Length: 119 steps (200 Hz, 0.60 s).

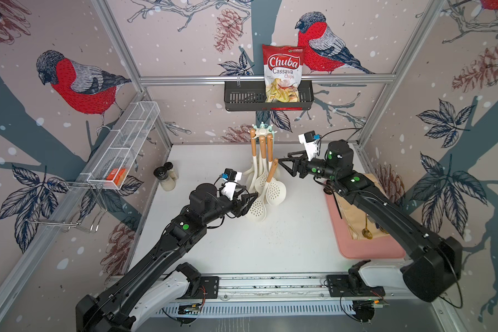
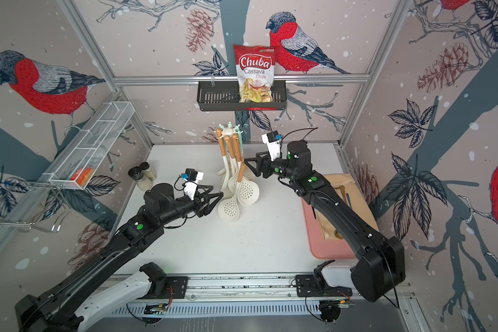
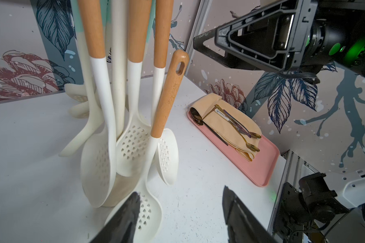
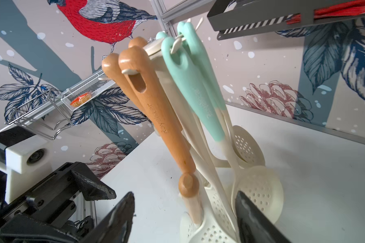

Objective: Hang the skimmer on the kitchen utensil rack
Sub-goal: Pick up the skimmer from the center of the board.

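The cream-white kitchen utensil rack [image 1: 261, 131] [image 2: 228, 131] stands at the back middle of the table, with several wooden- and mint-handled utensils hanging from its star top [image 4: 154, 47] around its pole [image 3: 118, 73]. One skimmer [image 1: 270, 178] [image 2: 240, 175] is off the hooks: its perforated head rests on the table and its wooden handle [image 3: 167, 101] leans against the hung utensils. My left gripper [image 1: 250, 199] [image 3: 180, 202] is open, well above the skimmer's head, one finger [image 3: 124, 216] overlapping it in the wrist view. My right gripper [image 1: 281, 162] [image 4: 184, 202] is open, with the handle's end [image 4: 188, 185] just beyond its fingertips, untouched.
A pink tray [image 1: 365, 250] with a beige cloth and cutlery lies under the right arm. Two jars [image 1: 164, 175] stand at the left wall. A black wall basket [image 1: 242, 97] holds a chips bag. A white mesh shelf [image 1: 127, 143] hangs on the left.
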Available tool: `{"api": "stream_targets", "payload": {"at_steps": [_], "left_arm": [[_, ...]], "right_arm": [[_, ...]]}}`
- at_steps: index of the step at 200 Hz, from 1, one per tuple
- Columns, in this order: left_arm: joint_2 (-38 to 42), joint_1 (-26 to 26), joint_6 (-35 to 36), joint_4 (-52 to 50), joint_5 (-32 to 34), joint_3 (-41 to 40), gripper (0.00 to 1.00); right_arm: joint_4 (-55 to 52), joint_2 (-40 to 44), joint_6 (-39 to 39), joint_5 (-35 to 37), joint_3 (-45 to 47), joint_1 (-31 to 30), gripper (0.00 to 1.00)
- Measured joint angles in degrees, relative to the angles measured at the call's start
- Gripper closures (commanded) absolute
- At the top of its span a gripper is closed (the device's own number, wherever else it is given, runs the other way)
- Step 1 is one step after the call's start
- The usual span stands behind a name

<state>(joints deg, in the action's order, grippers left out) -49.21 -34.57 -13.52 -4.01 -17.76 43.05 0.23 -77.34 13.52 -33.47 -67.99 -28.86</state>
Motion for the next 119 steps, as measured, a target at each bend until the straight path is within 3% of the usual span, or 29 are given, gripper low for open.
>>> {"api": "stream_targets", "payload": {"at_steps": [72,119], "left_arm": [[-0.55,-0.42,-0.17,0.83,1.22,0.0,0.4],[-0.31,-0.57,-0.22,1.18,1.25,0.0,0.41]], "right_arm": [[1.22,-6.12,-1.66,-5.88,-1.57,-1.09,0.46],[1.2,-8.22,-2.29,-6.03,-2.51,-1.66,0.77]]}}
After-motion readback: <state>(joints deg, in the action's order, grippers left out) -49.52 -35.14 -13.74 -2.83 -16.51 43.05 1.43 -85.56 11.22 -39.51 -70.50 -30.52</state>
